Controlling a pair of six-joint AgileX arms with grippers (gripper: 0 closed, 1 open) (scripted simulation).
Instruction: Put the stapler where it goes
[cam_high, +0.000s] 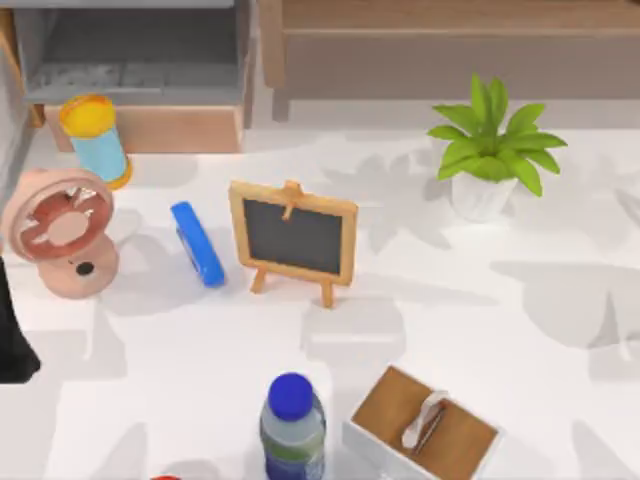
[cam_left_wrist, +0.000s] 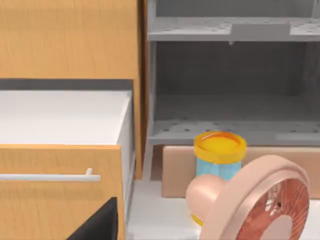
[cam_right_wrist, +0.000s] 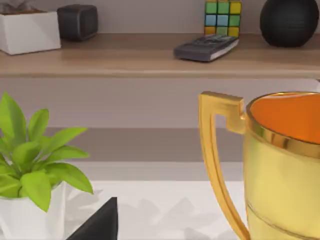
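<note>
The stapler, small, glossy and bright blue, lies on the white table between the pink fan and the little chalkboard. Nothing touches it. My left arm is a dark shape at the table's left edge, well away from the stapler. A dark part of the left gripper pokes into the left wrist view, facing an open white drawer with a wooden front and a grey shelf unit. A dark part of the right gripper appears in the right wrist view.
A light-blue cylinder with yellow ends stands behind the fan. A potted plant is at the back right. A blue-capped bottle and a wooden box sit at the front. A gold cup stands close to the right wrist camera.
</note>
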